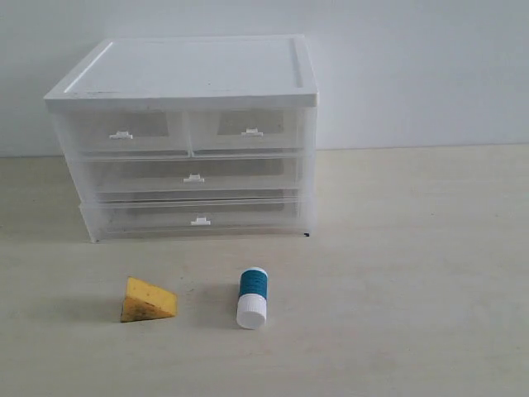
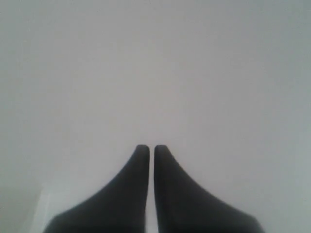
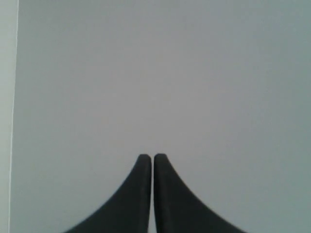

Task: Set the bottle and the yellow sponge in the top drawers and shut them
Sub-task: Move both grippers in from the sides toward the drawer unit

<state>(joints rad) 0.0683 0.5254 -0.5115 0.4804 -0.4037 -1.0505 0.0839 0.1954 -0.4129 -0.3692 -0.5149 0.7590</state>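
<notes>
The yellow sponge lies on the table in front of the cabinet, toward the left. To its right lies the bottle, teal with a white cap that points toward the front. Both top drawers, the left one and the right one, are shut, each with a white tab handle. Neither arm shows in the exterior view. My left gripper is shut with nothing in it, facing a plain pale surface. My right gripper is likewise shut and empty.
The white-topped translucent cabinet stands at the back left against a pale wall. Below the top drawers are two full-width drawers, both shut. The light wooden table stretches to the right and front.
</notes>
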